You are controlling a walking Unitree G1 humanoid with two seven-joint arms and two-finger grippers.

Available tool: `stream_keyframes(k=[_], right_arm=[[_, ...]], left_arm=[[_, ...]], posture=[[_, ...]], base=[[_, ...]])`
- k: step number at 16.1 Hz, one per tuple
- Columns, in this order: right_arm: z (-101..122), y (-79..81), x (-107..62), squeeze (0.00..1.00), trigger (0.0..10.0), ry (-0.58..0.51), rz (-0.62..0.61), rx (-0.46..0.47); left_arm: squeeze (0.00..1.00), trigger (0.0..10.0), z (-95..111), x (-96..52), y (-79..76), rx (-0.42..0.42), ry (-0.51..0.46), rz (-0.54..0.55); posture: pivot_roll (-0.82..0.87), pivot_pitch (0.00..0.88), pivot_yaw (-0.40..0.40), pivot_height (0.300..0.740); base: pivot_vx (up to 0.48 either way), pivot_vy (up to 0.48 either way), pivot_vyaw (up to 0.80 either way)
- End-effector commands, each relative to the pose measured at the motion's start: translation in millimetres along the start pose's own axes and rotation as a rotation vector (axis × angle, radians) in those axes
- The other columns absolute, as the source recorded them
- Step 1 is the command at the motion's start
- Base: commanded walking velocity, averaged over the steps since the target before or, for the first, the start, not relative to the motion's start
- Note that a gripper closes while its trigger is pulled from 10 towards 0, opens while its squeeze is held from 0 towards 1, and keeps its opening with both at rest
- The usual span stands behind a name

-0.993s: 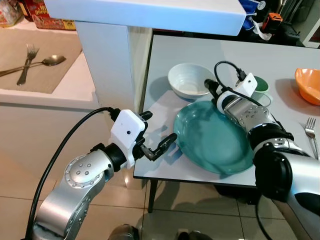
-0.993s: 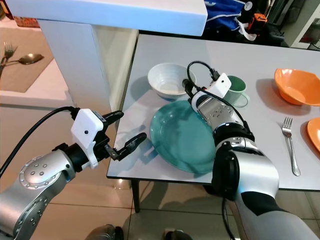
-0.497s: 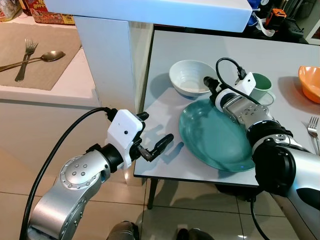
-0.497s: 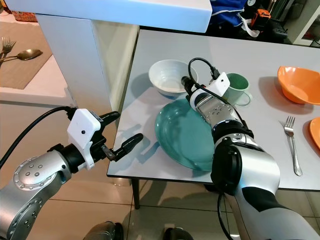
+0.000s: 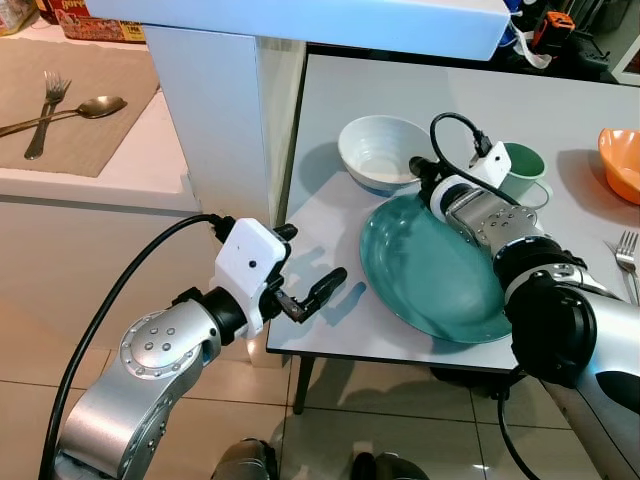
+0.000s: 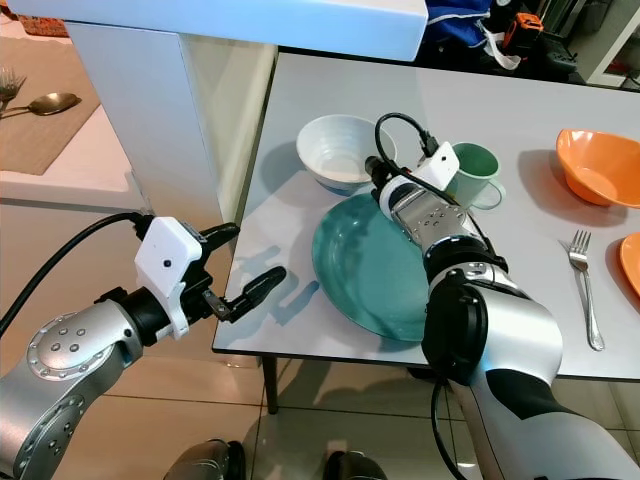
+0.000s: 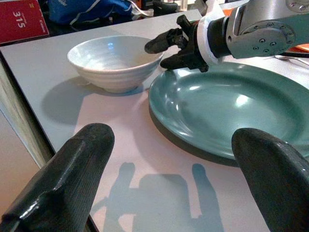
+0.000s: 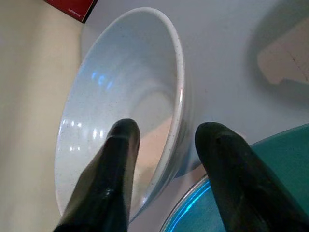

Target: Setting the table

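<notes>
Reaching further, my right gripper (image 8: pixel 166 145) now straddles the bowl (image 5: pixel 380 152) rim, fingers parted, while my left gripper (image 5: pixel 305 268) hovers spread beside the plate (image 5: pixel 430 275)

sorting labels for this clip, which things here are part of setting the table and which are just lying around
Part of the job:
white bowl, with the right gripper open astride its rim
teal plate
green mug
orange bowl
fork
left gripper, open, held at the table's near edge

Lying about:
fork and spoon on the counter mat
red box
</notes>
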State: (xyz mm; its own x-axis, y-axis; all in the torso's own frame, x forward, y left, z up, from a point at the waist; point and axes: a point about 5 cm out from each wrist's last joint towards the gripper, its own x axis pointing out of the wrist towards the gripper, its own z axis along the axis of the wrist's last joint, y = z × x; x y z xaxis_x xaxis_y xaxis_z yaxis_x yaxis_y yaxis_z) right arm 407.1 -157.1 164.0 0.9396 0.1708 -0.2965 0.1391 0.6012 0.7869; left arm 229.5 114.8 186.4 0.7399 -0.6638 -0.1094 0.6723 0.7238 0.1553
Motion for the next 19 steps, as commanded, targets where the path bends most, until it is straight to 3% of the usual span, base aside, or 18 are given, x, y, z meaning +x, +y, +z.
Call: stream_keyframes(k=[1,19], right_arm=[[4.9,2.7,-0.5,0.0,0.0,-0.001,-0.001,0.007],[24.2,15.5,-2.4,0.0,0.0,-0.072,0.05,0.098]], left_arm=[[0.0,10.0,3.7,-0.7,-1.7,0.008,-0.009,-0.004],[0.0,10.0,6.5,9.9,4.9,0.019,-0.031,-0.011]], posture=[[0.22,0.154,-0.06,0.74],[0.21,0.123,-0.036,0.74]], base=[[0.0,0.0,0.0],[0.0,0.0,0.0]])
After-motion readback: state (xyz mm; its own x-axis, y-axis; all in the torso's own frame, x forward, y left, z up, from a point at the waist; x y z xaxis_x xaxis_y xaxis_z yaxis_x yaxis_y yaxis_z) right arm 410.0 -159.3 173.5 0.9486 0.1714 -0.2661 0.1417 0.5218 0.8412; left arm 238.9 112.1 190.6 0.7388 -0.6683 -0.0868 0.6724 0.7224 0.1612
